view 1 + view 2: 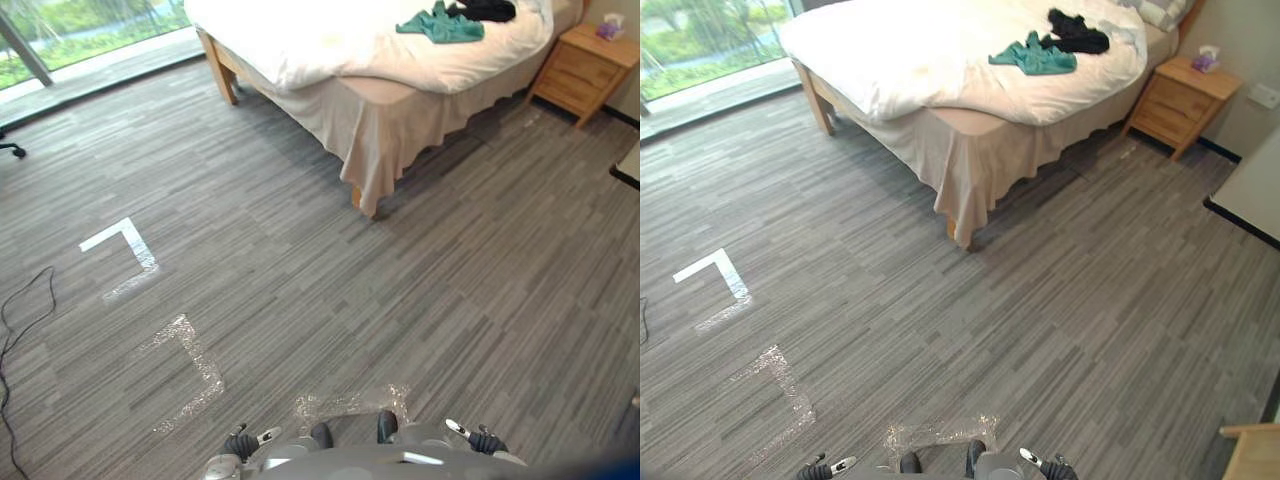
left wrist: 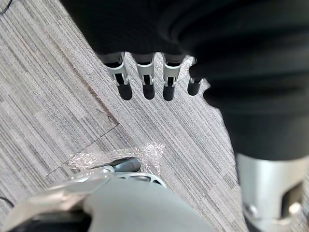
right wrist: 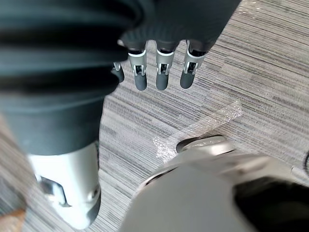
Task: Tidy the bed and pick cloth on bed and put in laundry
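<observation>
1. Grey striped carpet floor (image 1: 480, 300) covers the room between the robot and the furniture.
2. A wooden-framed bed with a white duvet (image 1: 320, 40) and a beige skirt stands at the far side. The duvet lies rumpled and hangs over the near edge.
3. Task items: a crumpled teal cloth (image 1: 440, 26) lies on top of the duvet toward the head end of the bed. A crumpled black cloth (image 1: 487, 10) lies just beside it, further toward the head end. The two touch.
4. A light wooden nightstand with drawers (image 1: 580, 70) stands beside the bed's head end and carries a small purple tissue box (image 1: 610, 28).
5. An L-shaped strip of white tape (image 1: 125, 245) is stuck to the carpet on the left. A corner of clear shiny tape (image 1: 190, 365) lies nearer the robot.
6. The left hand (image 2: 146, 77) hangs low at the near edge of the head views, well apart from the bed. Its fingers are straight and relaxed over bare carpet, grasping nothing.
7. The right hand (image 3: 163, 72) is in the same condition on the opposite side, released and over carpet.
</observation>
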